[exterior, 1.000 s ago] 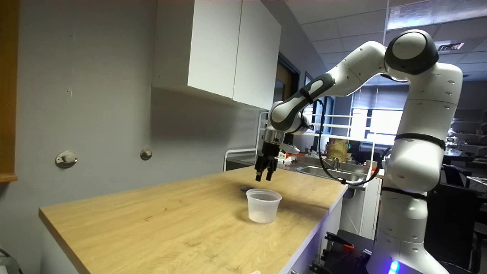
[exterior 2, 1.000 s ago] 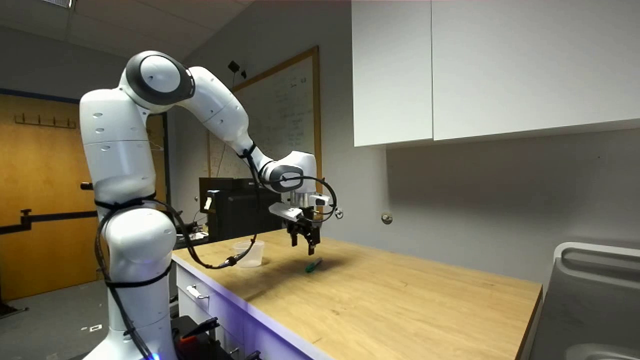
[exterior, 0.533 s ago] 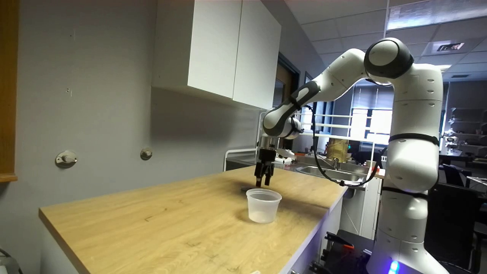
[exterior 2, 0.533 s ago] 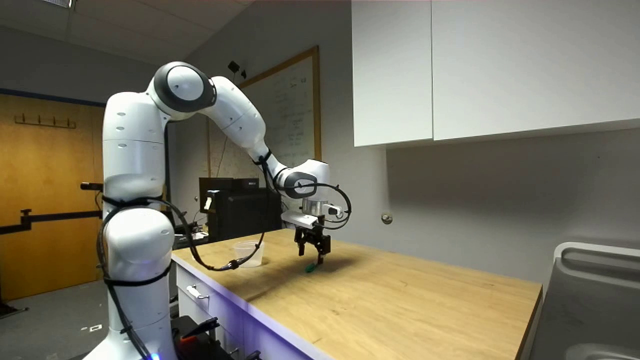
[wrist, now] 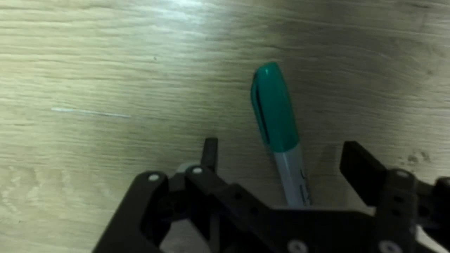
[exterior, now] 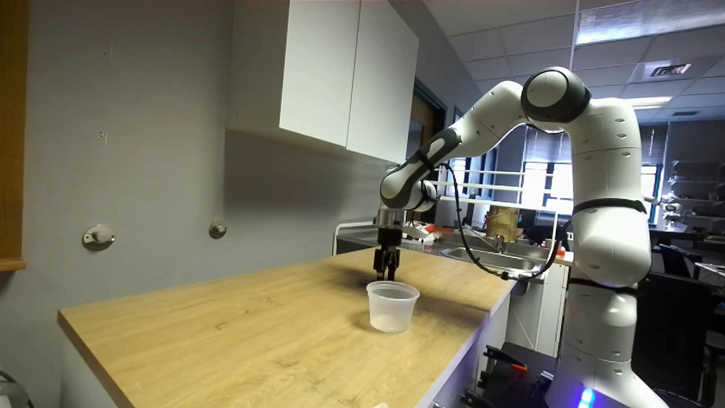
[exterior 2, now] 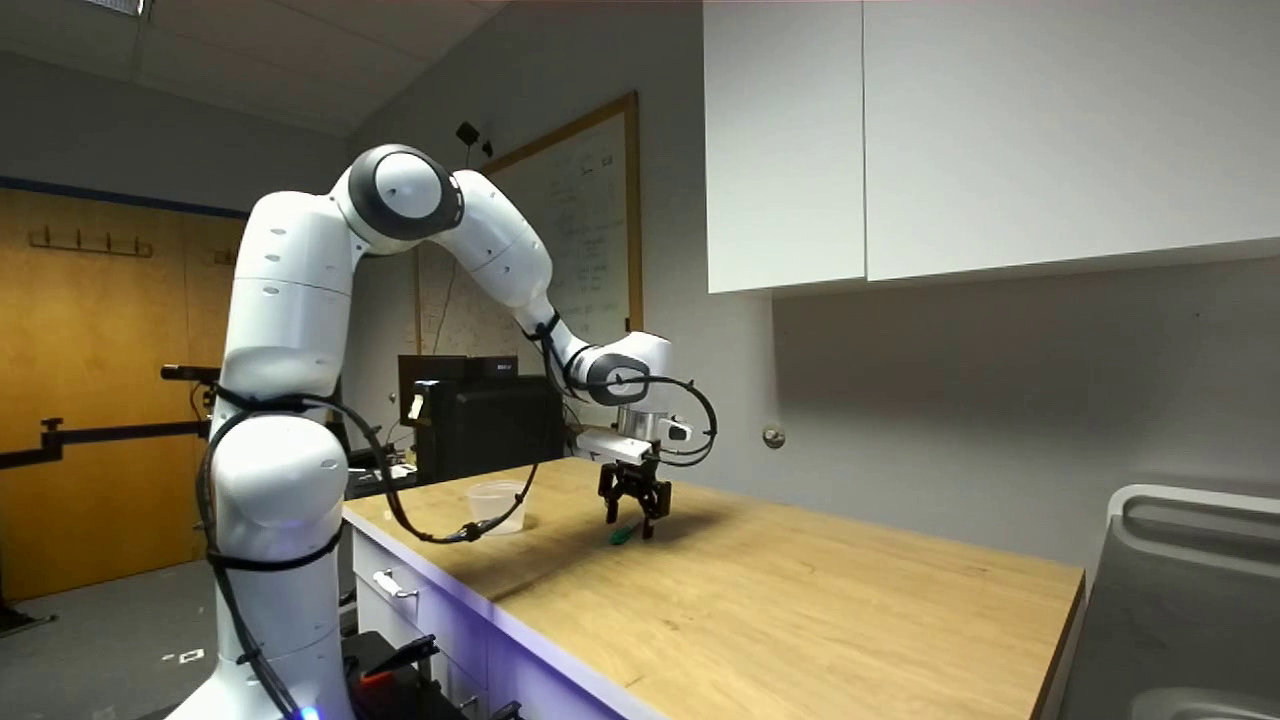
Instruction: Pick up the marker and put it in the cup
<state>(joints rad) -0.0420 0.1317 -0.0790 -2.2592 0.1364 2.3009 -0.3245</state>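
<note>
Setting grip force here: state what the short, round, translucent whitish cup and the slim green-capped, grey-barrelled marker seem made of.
The cup looks like thin, smooth plastic: its wall is cloudy and translucent. The marker seems hard plastic: its cap shows a glossy highlight near the tip, while its duller barrel is less certain.

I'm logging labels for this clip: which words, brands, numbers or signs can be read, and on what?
No text is legible.
Marker: dark print on its pale barrel, too blurred to read.
Whiteboard: faint writing, too small to read.
Black equipment: a small pale mark, too small to tell whether it is lettering.
</note>
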